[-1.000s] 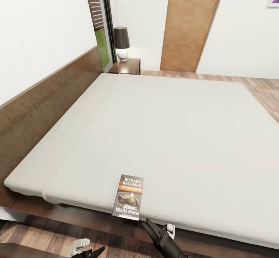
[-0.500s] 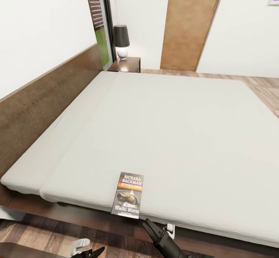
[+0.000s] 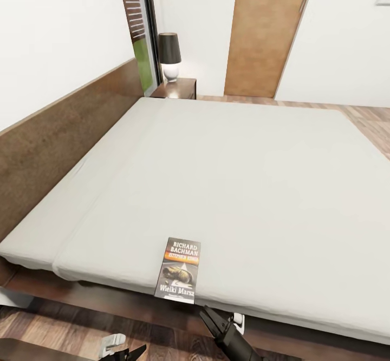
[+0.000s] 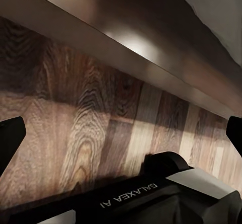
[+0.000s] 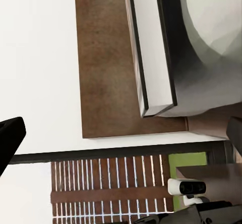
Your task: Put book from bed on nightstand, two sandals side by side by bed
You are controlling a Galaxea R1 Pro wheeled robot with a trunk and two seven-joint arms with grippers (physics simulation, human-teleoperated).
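The book (image 3: 177, 270) lies flat on the near edge of the bed (image 3: 227, 177), its dark cover with "RICHARD BACHMAN" facing up. My right gripper (image 3: 212, 319) hangs just below and right of the book, in front of the dark bed frame, not touching it. In the right wrist view its fingertips (image 5: 10, 133) stand far apart, so it is open with nothing held. My left gripper (image 3: 131, 352) is low over the wood floor; its fingertips (image 4: 9, 133) are also spread wide, open and holding nothing. A nightstand (image 3: 177, 87) stands at the bed's far corner. The sandals are out of view.
A lamp with a dark shade (image 3: 169, 55) takes up part of the nightstand top. The brown headboard (image 3: 54, 139) runs along the left wall. A tan door (image 3: 265, 31) is behind the bed. Plank floor (image 3: 374, 120) lies at the far right.
The whole picture has shifted slightly, so the camera moved a little toward the bed. The book keeps its place on the bed, and both grippers have moved slightly relative to the bed.
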